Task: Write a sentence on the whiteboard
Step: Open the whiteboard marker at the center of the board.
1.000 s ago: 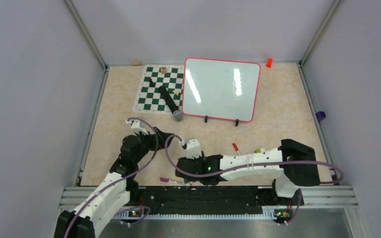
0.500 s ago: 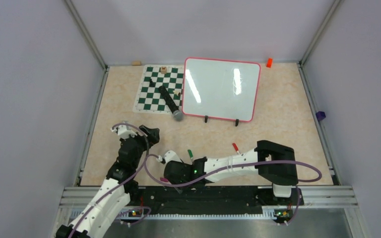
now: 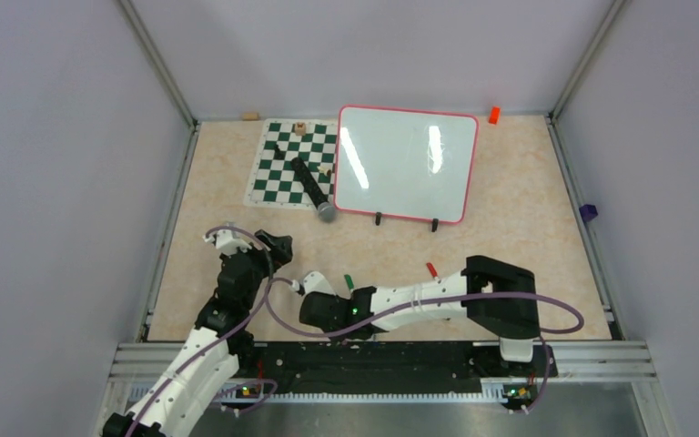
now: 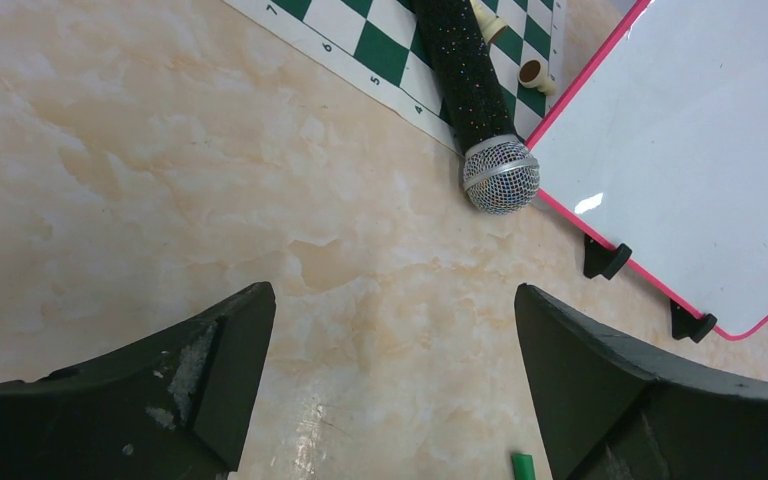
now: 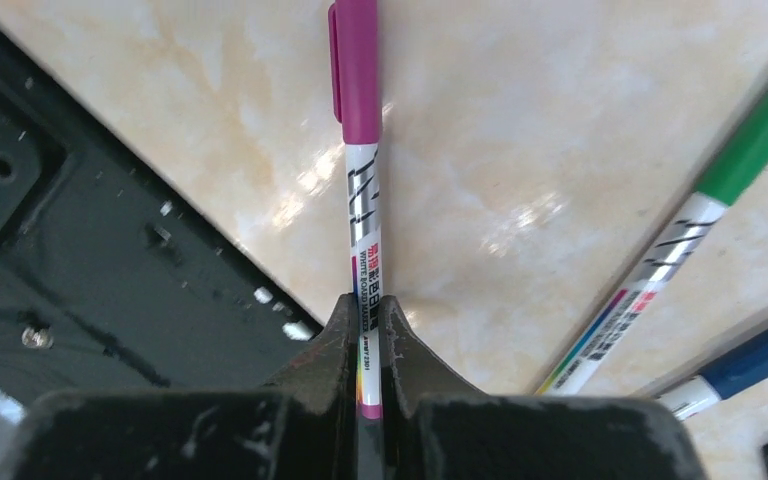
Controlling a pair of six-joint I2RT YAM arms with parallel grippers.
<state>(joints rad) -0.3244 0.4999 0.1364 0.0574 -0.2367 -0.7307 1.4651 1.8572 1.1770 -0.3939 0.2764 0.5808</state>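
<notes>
I see the whiteboard (image 3: 407, 164) at the far side of the table, right of centre: a glossy white rectangle with rounded corners, a thin red-pink frame and two small black feet along its near edge; its face shows two bright streaks of reflected light; its left edge lies just beside a green-and-white checkered chess mat (image 3: 278, 173), and a black handheld microphone with a silver mesh head (image 3: 309, 187) lies across that mat, its head near the board's near-left corner; the surface is a beige marbled tabletop (image 3: 510, 237), closed in by pale grey-lilac walls (image 3: 55, 182) with aluminium rails at the corners; my left gripper (image 4: 392, 300) hangs over bare tabletop with its jaws spread wide and nothing between them; my right gripper (image 5: 368, 305), low at the near edge, is clamped tight on the barrel of a magenta-capped white marker pen (image 5: 358, 130); a green-capped marker (image 5: 750, 140) and a blue-capped marker (image 5: 750, 365) lie to its right; the held barrel reads "WHITE BOARD", the rest hidden by the fingers; the mat's edge carries the numerals 7, 6, 5, 4.
</notes>
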